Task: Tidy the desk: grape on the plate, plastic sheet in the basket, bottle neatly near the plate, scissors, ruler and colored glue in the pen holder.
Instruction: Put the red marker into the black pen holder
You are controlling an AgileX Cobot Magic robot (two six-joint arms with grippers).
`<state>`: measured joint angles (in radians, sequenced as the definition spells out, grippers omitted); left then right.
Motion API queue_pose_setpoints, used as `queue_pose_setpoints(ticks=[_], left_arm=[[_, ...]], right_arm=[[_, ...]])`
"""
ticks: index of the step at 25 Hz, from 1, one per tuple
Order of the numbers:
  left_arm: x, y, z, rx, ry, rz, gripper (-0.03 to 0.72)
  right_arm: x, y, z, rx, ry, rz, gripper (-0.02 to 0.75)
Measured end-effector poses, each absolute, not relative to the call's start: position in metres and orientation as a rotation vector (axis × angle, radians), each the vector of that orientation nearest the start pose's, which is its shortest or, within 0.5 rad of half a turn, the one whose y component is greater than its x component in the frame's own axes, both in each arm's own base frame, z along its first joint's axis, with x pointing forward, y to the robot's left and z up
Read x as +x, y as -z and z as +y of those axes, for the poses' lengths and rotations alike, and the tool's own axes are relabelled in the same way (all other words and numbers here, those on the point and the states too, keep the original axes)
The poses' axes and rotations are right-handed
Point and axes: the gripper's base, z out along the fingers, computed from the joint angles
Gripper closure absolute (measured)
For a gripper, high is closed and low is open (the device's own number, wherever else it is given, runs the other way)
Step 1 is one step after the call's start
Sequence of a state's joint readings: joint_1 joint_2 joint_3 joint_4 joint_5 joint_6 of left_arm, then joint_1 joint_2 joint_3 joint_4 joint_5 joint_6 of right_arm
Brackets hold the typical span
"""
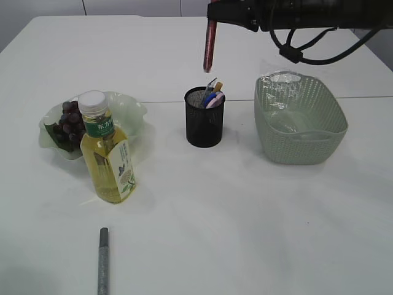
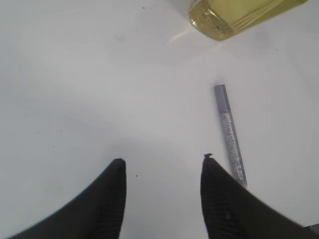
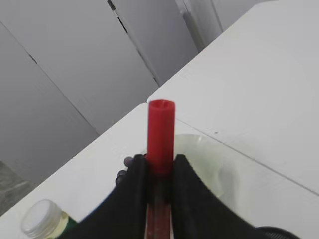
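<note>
Exterior view: upper centre of the frame, red glue tube (image 1: 210,46) hanging upright from the right gripper (image 1: 212,17) at the top edge, well above the black mesh pen holder (image 1: 204,120), which already carries scissors and other coloured items too small to tell apart. Right of the holder, pale green woven basket (image 1: 300,120) with clear plastic sheet (image 1: 284,120) lying inside. At left, grapes (image 1: 69,123) resting on a pale green wavy plate (image 1: 129,110), with a yellow-tea bottle (image 1: 105,150) standing upright just in front of the plate. At bottom left, grey glitter glue pen (image 1: 103,261) lying alone on the white table (image 1: 258,221).

Left wrist view: left gripper (image 2: 162,172) at the bottom of the frame, jaws apart and holding nothing, hanging over bare table (image 2: 75,74). Grey glitter glue pen (image 2: 230,132) lying just right of the right-hand fingertip. Base of the bottle (image 2: 234,15) at the upper right edge.

Right wrist view: right gripper (image 3: 160,172) clamped on the red glue tube (image 3: 161,132), cap end pointing up in the centre of the frame. White bottle cap (image 3: 42,216) at the lower left corner.
</note>
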<state>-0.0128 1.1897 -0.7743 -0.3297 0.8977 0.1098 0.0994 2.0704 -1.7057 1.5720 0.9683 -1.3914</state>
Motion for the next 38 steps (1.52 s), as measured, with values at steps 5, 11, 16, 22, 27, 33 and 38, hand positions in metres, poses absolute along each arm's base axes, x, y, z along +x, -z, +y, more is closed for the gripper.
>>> queue_pose_setpoints(ticks=[5, 11, 16, 22, 27, 33, 38], left_arm=[[0.207, -0.258, -0.026, -0.059, 0.393, 2.759, 0.327], [0.207, -0.258, -0.027, -0.064, 0.401, 2.758, 0.327], [0.207, -0.258, -0.027, -0.066, 0.402, 2.752, 0.327], [0.21, -0.259, -0.026, -0.072, 0.395, 2.728, 0.327], [0.21, -0.259, -0.026, -0.072, 0.394, 2.726, 0.327], [0.21, -0.259, -0.026, -0.072, 0.394, 2.726, 0.327], [0.21, -0.259, -0.026, -0.073, 0.394, 2.724, 0.327]], right_arm=[[0.481, -0.269, 0.122, -0.634, -1.029, 1.682, 0.665], [0.496, -0.243, 0.123, -0.704, -0.946, 1.606, 0.665], [0.5, -0.226, 0.127, -0.779, -0.894, 1.531, 0.665], [0.498, -0.223, 0.139, -0.88, -0.823, 1.461, 0.665], [0.499, -0.219, 0.14, -0.898, -0.806, 1.45, 0.665], [0.502, -0.201, 0.14, -0.89, -0.824, 1.481, 0.661], [0.503, -0.193, 0.14, -0.887, -0.831, 1.494, 0.629]])
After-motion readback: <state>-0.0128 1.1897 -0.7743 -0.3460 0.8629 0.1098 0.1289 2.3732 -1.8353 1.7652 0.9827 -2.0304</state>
